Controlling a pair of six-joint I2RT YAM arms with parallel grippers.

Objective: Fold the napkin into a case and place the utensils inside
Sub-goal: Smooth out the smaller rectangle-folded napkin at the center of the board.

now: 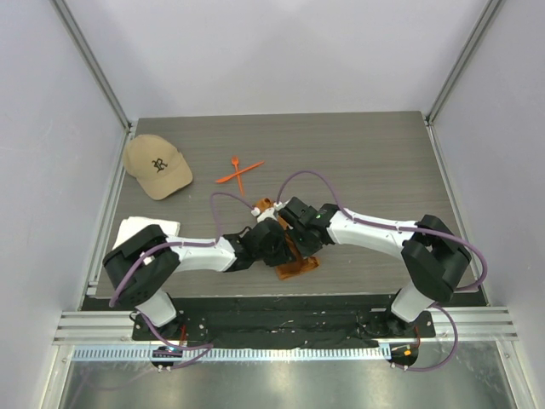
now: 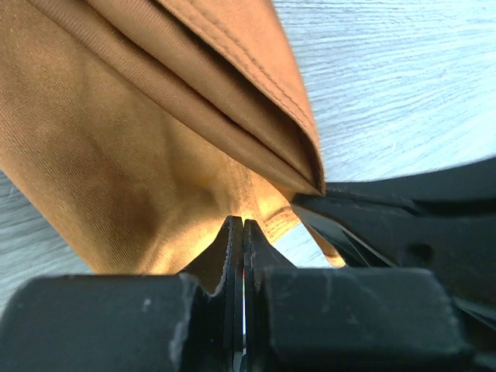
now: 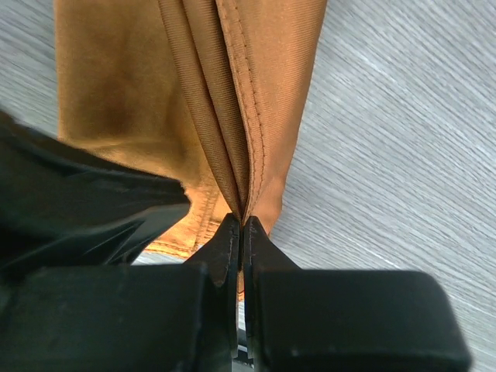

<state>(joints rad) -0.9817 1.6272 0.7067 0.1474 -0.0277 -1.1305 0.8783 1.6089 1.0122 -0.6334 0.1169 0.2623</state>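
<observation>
Centrally, napkin [image 1: 300,262]: folded layers pinched by right gripper [image 3: 242,227], likely to hold the crease. Utensils [image 1: 238,173] lie farther off, not yet inserted.

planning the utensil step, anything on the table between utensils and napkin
No loose object. Bare table separates the utensils from the napkin; only the left end effector and right end effector, the latter pinching it, sit over it.

Rust-orange napkin [image 2: 116,155]; bright-orange utensils [image 1: 238,173]; tan cap [image 1: 157,166]; grey wood-grain table [image 1: 375,162].
</observation>
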